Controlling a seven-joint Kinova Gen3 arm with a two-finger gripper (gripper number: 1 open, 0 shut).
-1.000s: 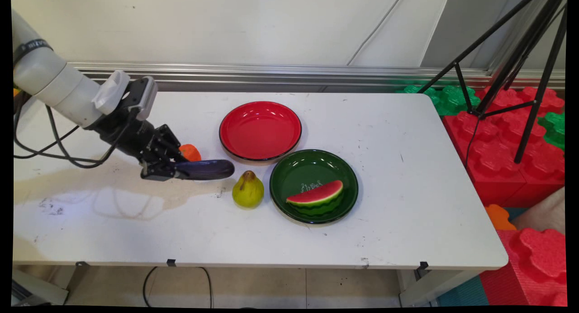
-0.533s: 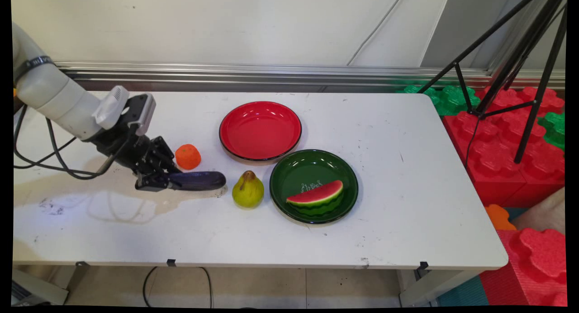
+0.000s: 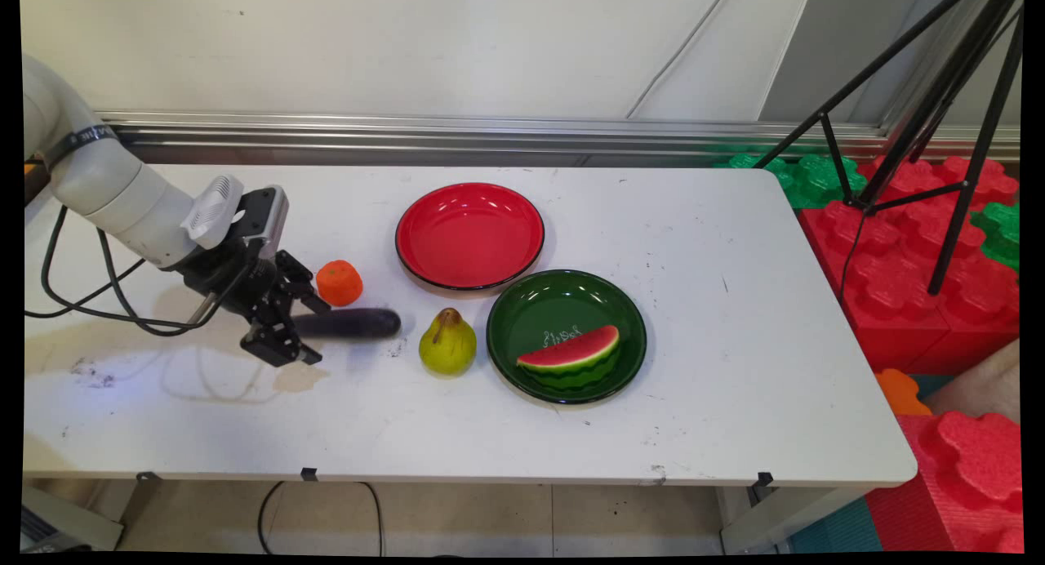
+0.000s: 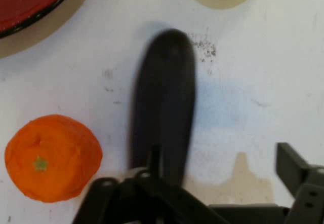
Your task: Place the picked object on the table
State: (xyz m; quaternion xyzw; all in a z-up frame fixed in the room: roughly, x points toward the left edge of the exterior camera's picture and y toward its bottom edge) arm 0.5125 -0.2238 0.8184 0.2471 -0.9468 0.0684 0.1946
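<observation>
At the left part of the table [image 3: 735, 320], the gripper [image 3: 304, 330] now stands wide apart – one second ago its fingers were clamped on the stem end of the dark eggplant [image 3: 347, 322] and carried it clear of the surface, in front of the orange [image 3: 339, 282]. Half a second ago it was lower, with the grip unchanged. Now the eggplant lies flat on the table with nothing holding it. It points lengthwise away from the gripper toward the pear [image 3: 447, 343].

The hand view shows the eggplant's near end between the spread fingers. It sits close against one finger and well apart from the other. I cannot tell whether that nearer finger touches it.

Judgement: the eggplant has been let go and set down – the hand has not drawn off yet.

Around the eggplant:
- The orange is just beside its near end, on the wall side, and not touching.
- The pear stands upright just past its far tip, with a small gap.
- The empty red plate [image 3: 469, 234] is near, beyond the far tip toward the wall.
- The green plate [image 3: 563, 304] is past the pear and holds a watermelon slice [image 3: 569, 354].
- Black cables [image 3: 82, 304] hang from the arm on the side away from the pear.

Nothing lies on top of the eggplant. The orange and the pear leave little room at its two ends.
</observation>
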